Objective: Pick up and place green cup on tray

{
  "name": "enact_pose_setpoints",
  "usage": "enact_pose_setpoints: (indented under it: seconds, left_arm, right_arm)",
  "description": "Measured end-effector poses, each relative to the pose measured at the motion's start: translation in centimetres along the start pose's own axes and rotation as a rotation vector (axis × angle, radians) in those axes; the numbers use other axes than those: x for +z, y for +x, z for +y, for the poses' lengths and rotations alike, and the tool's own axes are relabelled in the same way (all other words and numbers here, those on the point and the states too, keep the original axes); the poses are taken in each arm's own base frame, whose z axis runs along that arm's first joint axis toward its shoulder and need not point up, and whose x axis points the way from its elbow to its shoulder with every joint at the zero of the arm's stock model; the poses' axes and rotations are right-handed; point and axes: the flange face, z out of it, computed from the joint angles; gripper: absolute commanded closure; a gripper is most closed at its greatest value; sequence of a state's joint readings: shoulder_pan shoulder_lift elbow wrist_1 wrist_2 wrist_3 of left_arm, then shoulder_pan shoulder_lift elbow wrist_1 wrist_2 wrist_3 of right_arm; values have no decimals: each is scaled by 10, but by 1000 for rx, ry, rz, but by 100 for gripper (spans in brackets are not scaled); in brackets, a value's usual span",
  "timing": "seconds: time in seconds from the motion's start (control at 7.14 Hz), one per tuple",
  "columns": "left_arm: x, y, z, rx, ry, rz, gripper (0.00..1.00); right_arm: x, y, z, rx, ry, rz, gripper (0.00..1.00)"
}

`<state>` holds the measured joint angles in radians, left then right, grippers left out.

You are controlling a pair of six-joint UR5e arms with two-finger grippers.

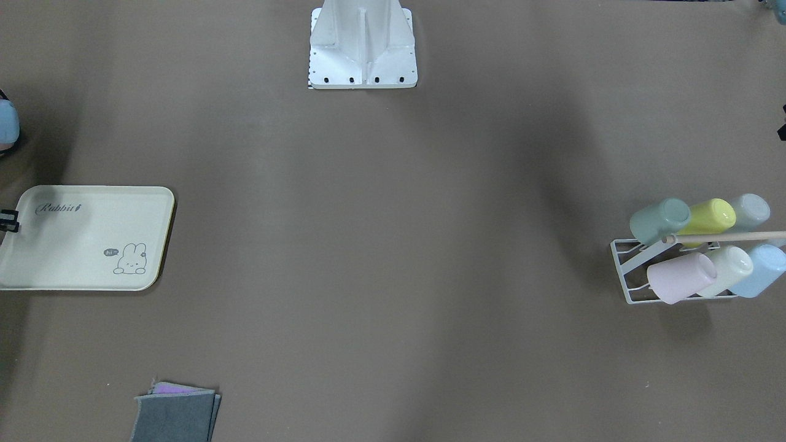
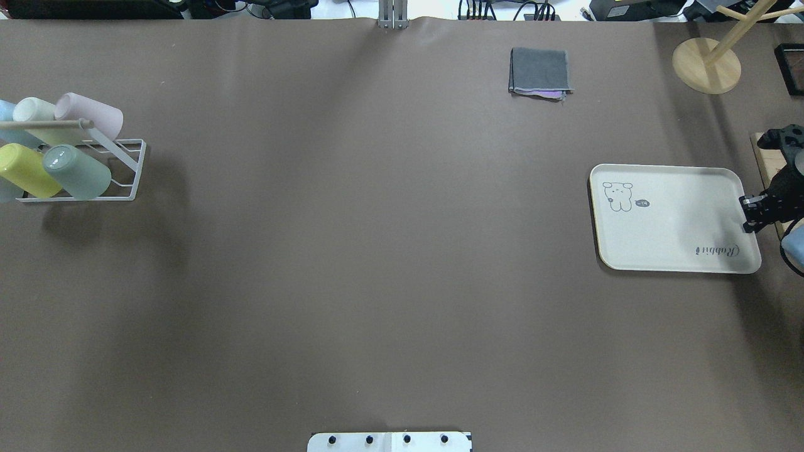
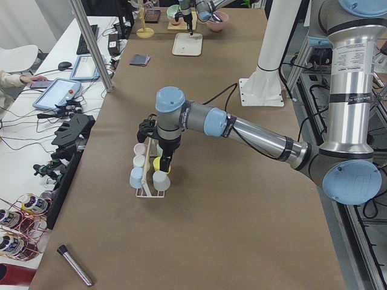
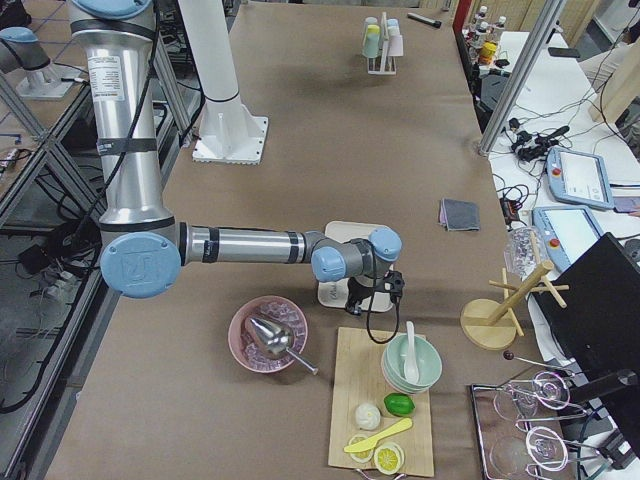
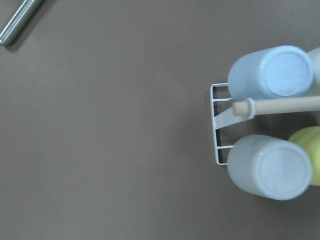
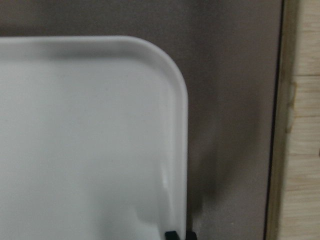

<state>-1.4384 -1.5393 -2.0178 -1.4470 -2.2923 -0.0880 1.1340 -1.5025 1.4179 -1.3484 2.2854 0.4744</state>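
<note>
The green cup (image 1: 660, 220) is sage green and lies tilted on a white wire rack (image 1: 626, 270) at the table's end. It also shows in the overhead view (image 2: 76, 171). The cream tray (image 1: 86, 236) lies flat and bare at the opposite end and shows in the overhead view too (image 2: 675, 216). My left gripper (image 3: 160, 151) hangs just over the rack's outer end; it is open. My right gripper (image 2: 749, 215) is shut, and its tips (image 6: 182, 234) are at the tray's outer rim (image 6: 180, 125).
Yellow-green (image 1: 709, 218), pink (image 1: 678, 277), cream (image 1: 731, 267) and blue (image 1: 761, 270) cups share the rack under a wooden dowel (image 1: 724, 236). A folded grey cloth (image 2: 540, 72), a wooden stand (image 2: 706, 63), a metal tube (image 5: 17, 22) and a cutting board (image 6: 300, 125) lie around.
</note>
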Motion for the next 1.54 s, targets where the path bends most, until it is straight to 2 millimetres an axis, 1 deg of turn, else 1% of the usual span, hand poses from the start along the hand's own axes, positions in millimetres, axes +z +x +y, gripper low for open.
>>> enact_pose_setpoints:
  seconds: [0.14, 0.28, 0.42, 0.56, 0.7, 0.84, 0.98, 1.12, 1.26, 1.4, 1.54]
  left_arm:
    - [-2, 25, -2, 48, -2, 11, 2]
    - [3, 57, -9, 112, -12, 29, 2]
    - [4, 95, -18, 178, -22, 45, 2]
    - [0, 138, -24, 232, -51, 36, 2]
    - [-9, 188, -32, 280, -98, -18, 2]
    - [-19, 248, -37, 344, -156, -106, 2]
    - [-19, 306, -31, 449, -195, -206, 2]
    - [-13, 349, -18, 566, -186, -291, 2]
    - [-1, 376, -9, 680, -156, -343, 2]
    - [15, 386, -5, 800, -140, -378, 2]
    - [29, 386, -1, 929, -143, -410, 2]
  right_arm:
    - [-2, -2, 0, -4, 3, -3, 100]
    - [-4, -4, 0, -10, 6, -7, 100]
    - [-7, -5, 0, -14, 11, -13, 100]
    - [-14, -7, 2, -18, 17, -32, 100]
    - [-26, -7, 7, -22, 24, -76, 100]
    - [-35, -2, 16, -37, 39, -132, 100]
    - [-40, 6, 25, -56, 58, -185, 100]
    - [-47, 11, 30, -65, 73, -229, 100]
    - [-57, 8, 30, -63, 82, -263, 100]
    - [-68, 0, 26, -39, 91, -285, 100]
    - [-80, -12, 22, -4, 101, -302, 100]
